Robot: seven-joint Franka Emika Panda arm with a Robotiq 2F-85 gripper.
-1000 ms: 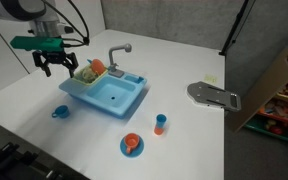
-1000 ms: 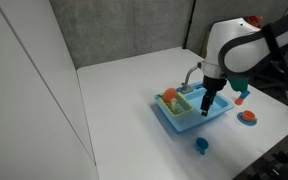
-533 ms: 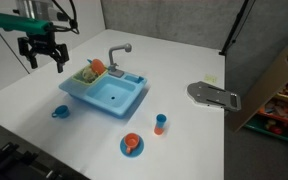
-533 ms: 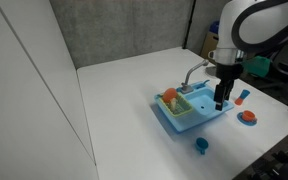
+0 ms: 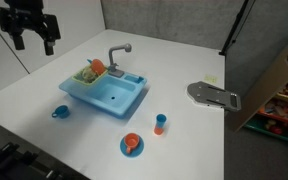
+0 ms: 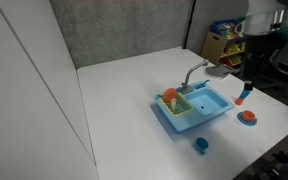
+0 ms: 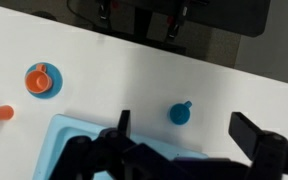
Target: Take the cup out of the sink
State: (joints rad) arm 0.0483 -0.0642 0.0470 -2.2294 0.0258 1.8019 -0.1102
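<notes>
Cup (image 5: 60, 112) stands outside the sink (image 5: 109, 97) near the desk's front edge. The gripper (image 5: 34, 40) hangs high with fingers apart and empty. The task looks done, with only parking left.

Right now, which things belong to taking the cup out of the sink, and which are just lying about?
Job: cup, on the table; sink; gripper.
Lying about: orange cup on saucer; blue-and-orange cup; flat grey object.

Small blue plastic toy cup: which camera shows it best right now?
Wrist view. The small blue plastic toy cup is seen from above near frame centre, unobstructed, with its handle visible. Both exterior views show it only as a tiny shape on the white table, outside the light blue plastic toy sink.
</notes>
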